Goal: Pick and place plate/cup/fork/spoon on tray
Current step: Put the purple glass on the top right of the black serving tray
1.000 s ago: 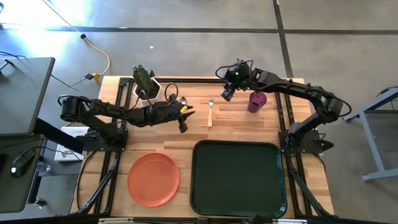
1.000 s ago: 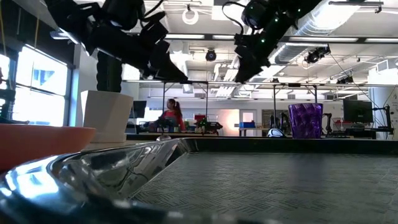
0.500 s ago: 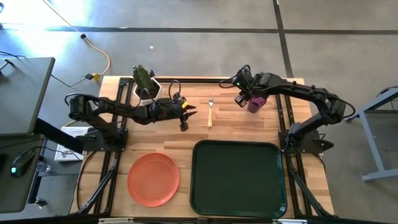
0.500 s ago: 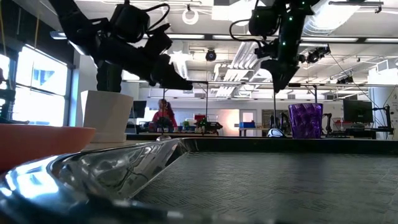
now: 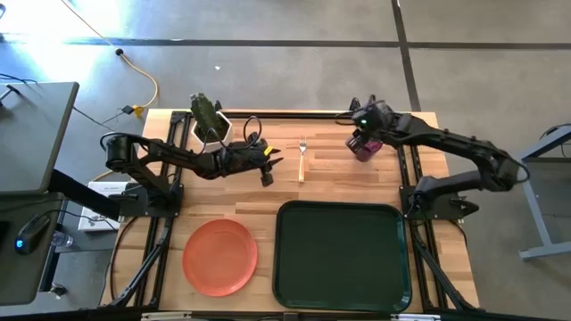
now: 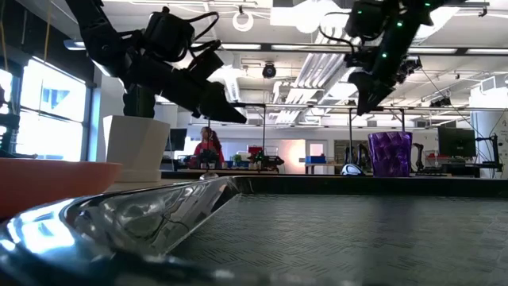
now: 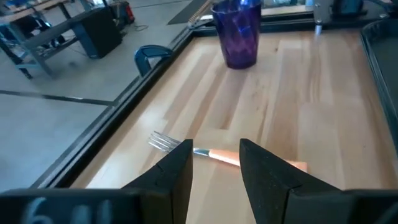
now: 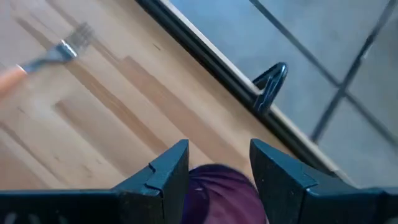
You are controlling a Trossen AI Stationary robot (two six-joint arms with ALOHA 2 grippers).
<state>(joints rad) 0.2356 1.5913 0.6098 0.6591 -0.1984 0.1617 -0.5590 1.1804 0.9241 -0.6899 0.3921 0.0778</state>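
Observation:
The purple cup (image 5: 367, 145) stands upright on the table's far right part. My right gripper (image 5: 356, 136) is open and hovers just above it; in the right wrist view the cup's rim (image 8: 214, 185) shows below and between the fingers, which stay clear of it. The fork (image 5: 302, 159) lies flat at the far middle. My left gripper (image 5: 266, 174) is open and empty, left of the fork and pointing toward it (image 7: 205, 151). The orange plate (image 5: 220, 257) and the empty green tray (image 5: 342, 257) lie at the near side. The spoon does not show plainly; my left gripper covers its place.
A white pot with a green cactus (image 5: 209, 123) stands at the far left, close behind my left arm. Black rails run along the table's far edge and sides. Bare wood lies between the fork and the cup and between the fork and the tray.
My right gripper has gone from beside the fork toward the table's right edge and now hangs over the purple cup. My left gripper has dipped a little lower near the fork. Nothing on the table has moved.

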